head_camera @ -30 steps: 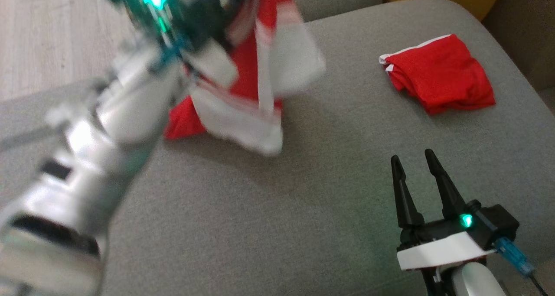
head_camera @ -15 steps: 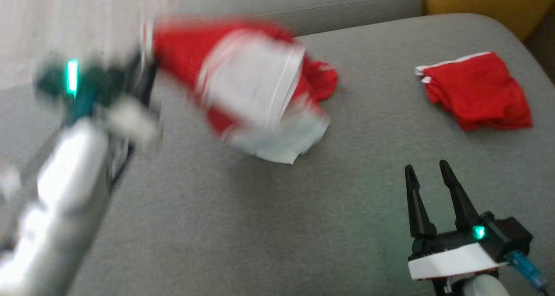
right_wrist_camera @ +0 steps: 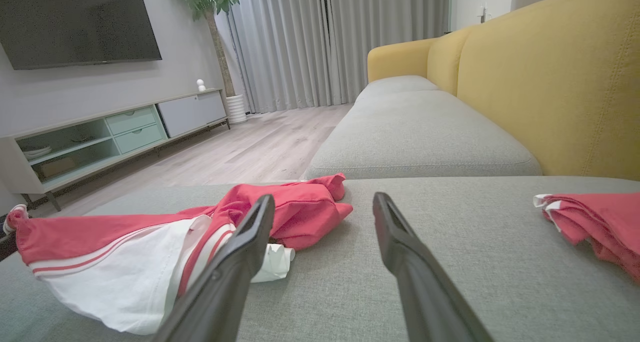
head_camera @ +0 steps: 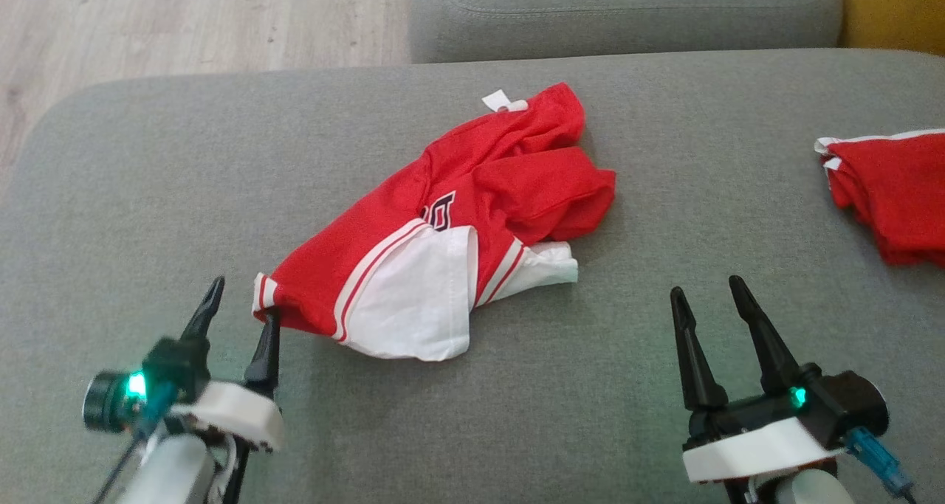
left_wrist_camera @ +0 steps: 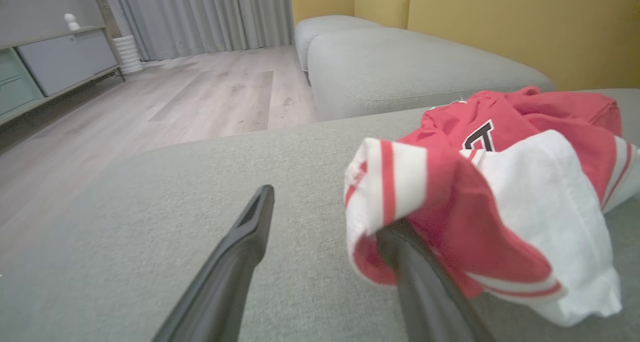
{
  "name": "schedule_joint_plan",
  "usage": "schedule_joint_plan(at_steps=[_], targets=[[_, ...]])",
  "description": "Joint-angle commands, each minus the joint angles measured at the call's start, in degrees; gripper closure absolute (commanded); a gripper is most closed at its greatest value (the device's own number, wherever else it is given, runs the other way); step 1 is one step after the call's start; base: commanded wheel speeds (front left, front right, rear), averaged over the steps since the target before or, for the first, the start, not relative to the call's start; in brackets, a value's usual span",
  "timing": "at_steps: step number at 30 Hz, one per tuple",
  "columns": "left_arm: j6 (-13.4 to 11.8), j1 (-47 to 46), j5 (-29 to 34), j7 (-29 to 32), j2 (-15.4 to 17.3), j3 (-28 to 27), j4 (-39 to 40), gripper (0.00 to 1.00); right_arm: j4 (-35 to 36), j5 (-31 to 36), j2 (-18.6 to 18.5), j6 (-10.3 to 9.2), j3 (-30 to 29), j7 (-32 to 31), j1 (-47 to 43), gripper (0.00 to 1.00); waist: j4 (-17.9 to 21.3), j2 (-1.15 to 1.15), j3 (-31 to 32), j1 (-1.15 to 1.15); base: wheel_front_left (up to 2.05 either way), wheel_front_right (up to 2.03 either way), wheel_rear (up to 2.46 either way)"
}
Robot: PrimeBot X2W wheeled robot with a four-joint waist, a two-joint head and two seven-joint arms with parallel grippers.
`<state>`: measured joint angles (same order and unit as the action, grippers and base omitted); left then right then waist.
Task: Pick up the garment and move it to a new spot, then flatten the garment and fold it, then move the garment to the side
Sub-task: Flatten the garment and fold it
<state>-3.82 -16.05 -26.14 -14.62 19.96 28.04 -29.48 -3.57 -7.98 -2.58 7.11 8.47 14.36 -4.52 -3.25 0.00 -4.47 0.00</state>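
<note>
The red and white garment (head_camera: 458,209) is seen crumpled near the middle of the grey sofa cushion (head_camera: 148,194), not flattened. The left gripper (head_camera: 244,303) is placed at 8 o'clock in the head view, its jaws spread wide. The garment's striped cuff (left_wrist_camera: 385,182) is draped over the tip of one finger (left_wrist_camera: 425,282), and nothing is clamped. The right gripper (head_camera: 705,288) is held at 4 o'clock, jaws apart and empty, clear of the cloth. A second red garment (head_camera: 886,194) is found at 3 o'clock, well apart.
</note>
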Motion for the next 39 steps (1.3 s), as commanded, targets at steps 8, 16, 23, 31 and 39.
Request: schedule_joint_plan(at_steps=[8, 16, 23, 31, 39], targets=[[-8.1, 8.0, 9.3, -0.4, 0.1, -4.9, 12.6, 0.0, 1.3, 0.5, -0.3, 0.37, 1.7, 0.6, 2.0, 0.0, -0.9, 0.0, 0.1, 0.0, 0.0, 0.0, 0.0], [-4.0, 7.6, 15.8, -0.4, -1.9, 3.2, 15.9, 0.0, 1.3, 0.7, -0.3, 0.37, 2.0, 0.6, 2.6, 0.0, -0.2, 0.0, -1.1, 0.0, 0.0, 0.0, 0.0], [1.9, 0.1, 18.4, 2.1, -7.1, 10.6, 6.1, 0.0, 1.0, 1.1, -0.3, 0.37, 2.8, 0.6, 3.8, 0.0, 1.2, 0.0, -2.7, 0.0, 0.0, 0.0, 0.0], [5.1, -4.8, 14.9, 5.8, -11.9, 10.8, -7.1, 0.0, 0.8, 1.6, -0.3, 0.37, 2.9, 0.6, 4.6, 0.0, 3.0, 0.0, -3.7, 0.0, 0.0, 0.0, 0.0], [5.9, -7.2, 12.0, 2.6, -13.9, 9.3, -14.0, 0.86, 0.7, 2.2, -0.3, 0.37, 2.6, 0.6, 4.1, 0.0, 3.0, 0.0, -3.4, 0.0, 0.0, 0.0, 0.0]])
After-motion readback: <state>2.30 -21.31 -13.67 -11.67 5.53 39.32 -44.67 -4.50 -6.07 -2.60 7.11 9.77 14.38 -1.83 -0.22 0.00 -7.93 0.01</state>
